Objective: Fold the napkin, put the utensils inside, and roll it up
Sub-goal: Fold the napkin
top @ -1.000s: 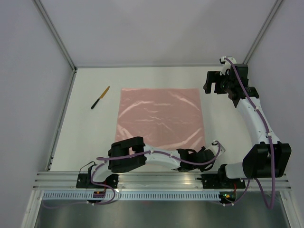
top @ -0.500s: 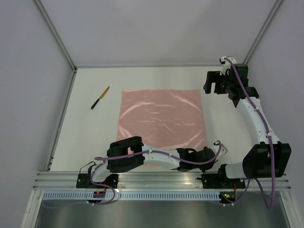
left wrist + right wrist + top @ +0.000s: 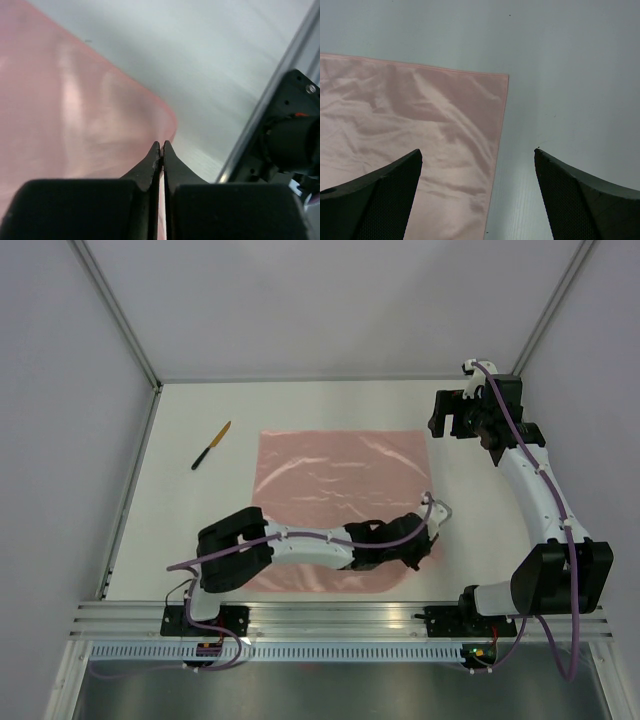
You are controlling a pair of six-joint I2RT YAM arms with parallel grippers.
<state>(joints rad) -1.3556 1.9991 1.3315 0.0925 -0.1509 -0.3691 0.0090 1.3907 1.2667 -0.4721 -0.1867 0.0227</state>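
Note:
The salmon-pink napkin [image 3: 330, 470] lies spread on the white table, with its near right part lifted off the surface. My left gripper [image 3: 425, 548] is at that near right corner, shut on the cloth. In the left wrist view the napkin [image 3: 75, 100] runs up between the closed black fingers [image 3: 150, 167], and the left gripper [image 3: 161, 144] shows a pink strip in its seam. My right gripper [image 3: 447, 426] hangs open by the far right corner. In the right wrist view the napkin [image 3: 410, 115] lies below the right gripper [image 3: 477, 150], which holds nothing. A small dark-handled knife [image 3: 211, 445] lies at the far left.
The metal rail [image 3: 340, 618] runs along the near table edge, and the right arm's base [image 3: 290, 140] sits close beside my left gripper. Frame posts and pale walls enclose the table [image 3: 180, 530] on the left, right and back.
My left arm has swung away from the near rail toward the table's middle, raising the napkin's near right corner with it. The right arm has not moved.

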